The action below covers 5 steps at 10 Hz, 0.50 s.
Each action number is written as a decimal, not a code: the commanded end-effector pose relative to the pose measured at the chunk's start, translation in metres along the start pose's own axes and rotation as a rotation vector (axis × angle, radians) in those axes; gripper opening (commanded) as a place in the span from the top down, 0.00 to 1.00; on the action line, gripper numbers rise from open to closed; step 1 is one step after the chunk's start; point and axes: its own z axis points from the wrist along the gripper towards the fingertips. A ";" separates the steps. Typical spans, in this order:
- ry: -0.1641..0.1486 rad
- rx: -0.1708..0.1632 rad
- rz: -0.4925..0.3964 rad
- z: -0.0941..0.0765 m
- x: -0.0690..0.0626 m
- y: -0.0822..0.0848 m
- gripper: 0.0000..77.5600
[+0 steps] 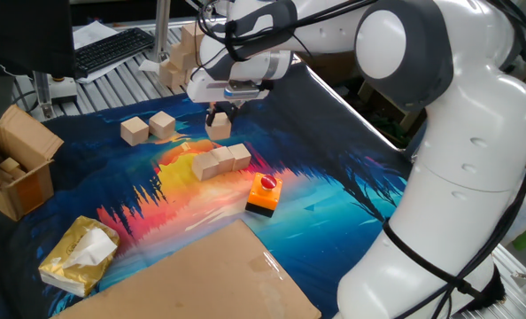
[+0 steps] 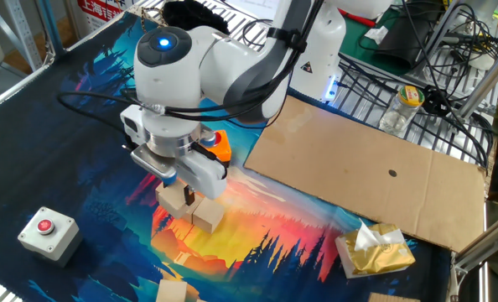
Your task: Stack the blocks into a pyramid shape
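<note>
My gripper (image 1: 219, 116) is shut on one pale wooden block (image 1: 218, 128) and holds it just above and behind a row of three touching blocks (image 1: 220, 160) on the colourful mat. Two more blocks (image 1: 134, 131) (image 1: 163, 124) lie apart to the left. In the other fixed view the gripper (image 2: 187, 191) hangs low over the row (image 2: 207, 217). The held block is mostly visible there between the fingers. One loose block (image 2: 171, 292) shows at the bottom edge.
An orange-and-black block with a red button (image 1: 264, 193) sits right of the row. A grey button box (image 2: 48, 231), an open cardboard box (image 1: 15, 164), a yellow bag (image 1: 79, 257) and a flat cardboard sheet (image 1: 201, 283) surround the mat.
</note>
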 end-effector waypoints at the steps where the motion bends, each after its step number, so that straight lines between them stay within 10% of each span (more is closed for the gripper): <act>1: 0.015 -0.044 0.041 0.000 0.000 0.000 0.99; 5: 0.028 -0.001 0.096 0.000 0.000 0.000 0.99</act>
